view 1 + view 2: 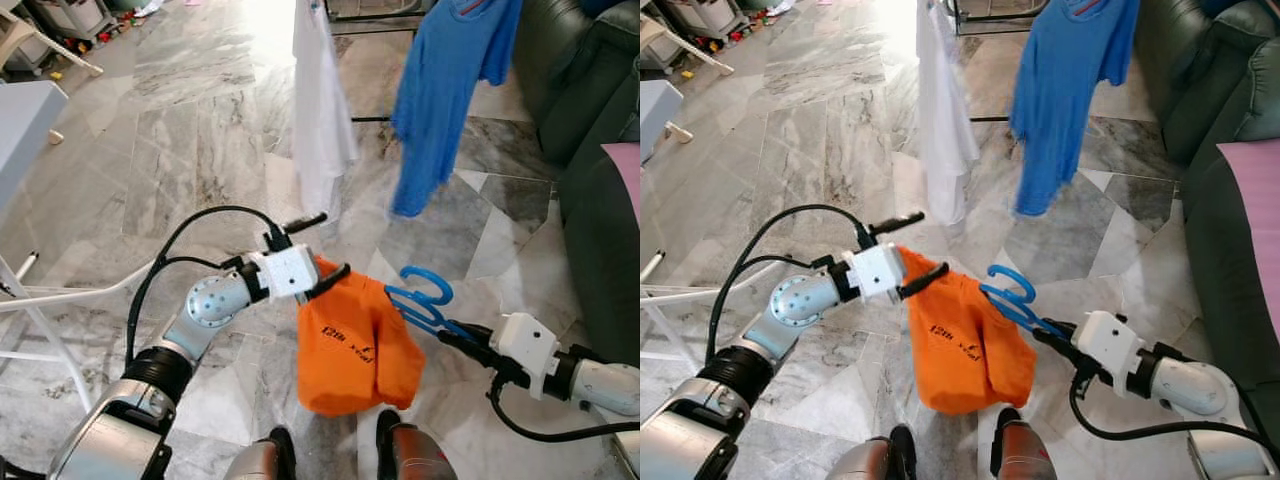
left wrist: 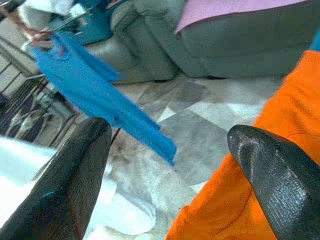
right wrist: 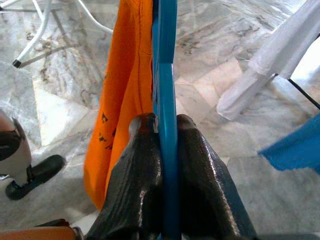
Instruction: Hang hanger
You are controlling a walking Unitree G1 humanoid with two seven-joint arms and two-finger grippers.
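An orange T-shirt hangs on a blue plastic hanger low in front of me. My right gripper is shut on the hanger's bar; the right wrist view has both fingers pinching the blue bar with the orange cloth draped beside it. My left gripper is open at the shirt's upper left corner. Its lower finger rests against the orange fabric and its upper finger points away above it. Across the left wrist view the two fingers stand wide apart with orange cloth next to one.
A blue shirt and a white garment hang ahead over the marble floor. A dark sofa with a pink cushion lines the right side. White rack legs stand at the left. My feet are below the shirt.
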